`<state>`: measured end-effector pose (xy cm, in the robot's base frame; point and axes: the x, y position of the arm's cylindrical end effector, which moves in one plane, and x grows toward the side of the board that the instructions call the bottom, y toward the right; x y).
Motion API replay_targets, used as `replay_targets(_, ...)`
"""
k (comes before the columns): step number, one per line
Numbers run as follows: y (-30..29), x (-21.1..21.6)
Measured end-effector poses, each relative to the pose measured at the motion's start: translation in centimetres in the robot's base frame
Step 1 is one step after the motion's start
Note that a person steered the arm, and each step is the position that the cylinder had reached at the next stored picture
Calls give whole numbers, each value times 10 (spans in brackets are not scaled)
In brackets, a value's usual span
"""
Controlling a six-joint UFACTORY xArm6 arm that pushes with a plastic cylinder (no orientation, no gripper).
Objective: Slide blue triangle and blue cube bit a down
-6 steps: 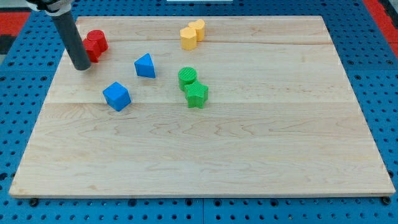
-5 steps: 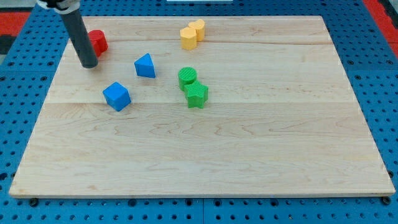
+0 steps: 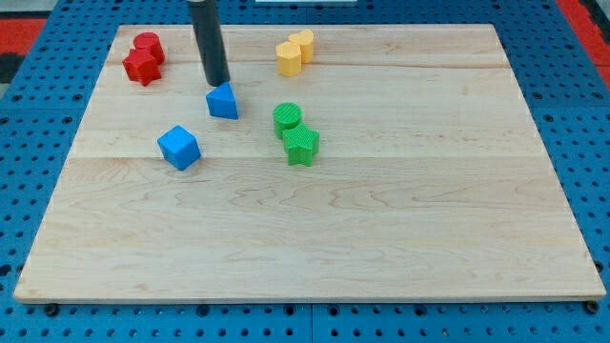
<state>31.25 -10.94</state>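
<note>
The blue triangle (image 3: pixel 223 101) lies on the wooden board (image 3: pixel 381 219) in its upper left part. The blue cube (image 3: pixel 179 148) sits below and to the left of it, apart from it. My tip (image 3: pixel 218 82) stands just above the blue triangle's top edge, very close to it or touching it; I cannot tell which. The rod runs up out of the view's top.
Two red blocks (image 3: pixel 143 59) sit together at the board's top left corner. Two yellow blocks (image 3: pixel 294 51) sit near the top middle. A green cylinder (image 3: pixel 287 118) and a green star (image 3: pixel 301 145) touch each other right of the blue triangle.
My tip has moved to the right, from beside the red blocks to just above the blue triangle. No block has visibly moved.
</note>
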Motion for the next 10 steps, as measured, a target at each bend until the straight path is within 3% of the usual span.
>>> replay_targets(1, 11, 18)
replay_targets(3, -33, 63)
replay_targets(7, 28, 37)
replay_targets(10, -31, 82)
